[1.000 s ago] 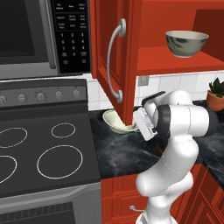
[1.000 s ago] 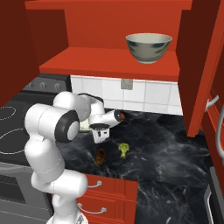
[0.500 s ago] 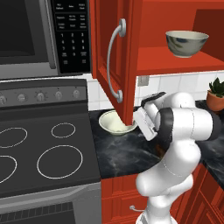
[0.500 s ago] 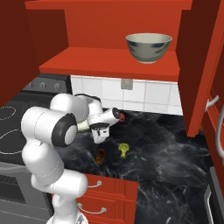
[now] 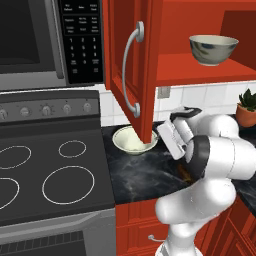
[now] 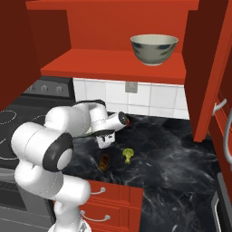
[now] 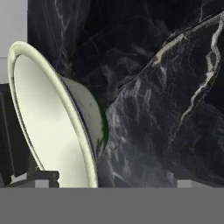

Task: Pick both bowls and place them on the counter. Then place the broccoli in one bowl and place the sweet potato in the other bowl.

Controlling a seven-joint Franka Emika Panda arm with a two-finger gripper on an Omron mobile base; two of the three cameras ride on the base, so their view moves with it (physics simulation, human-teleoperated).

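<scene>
now shallow bowl (image 5: 133, 139) sits on counter (image 5: 150, 170), end effector (image 7: 105, 177) open astride rim.

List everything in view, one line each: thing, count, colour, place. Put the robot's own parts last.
Shallow bowl: 1, cream, on counter beside stove.
Deep bowl: 1, cream and grey-green, on cabinet shelf.
Broccoli: 1, green, on counter.
Sweet potato: 1, brown-orange, on counter left of broccoli.
Counter: 1, black marble.
Stove: 1, dark, white rings.
Microwave: 1, dark, above stove.
Potted plant: 1, green, counter's far end.
Gripper: 1, open, at shallow bowl's rim.
</scene>
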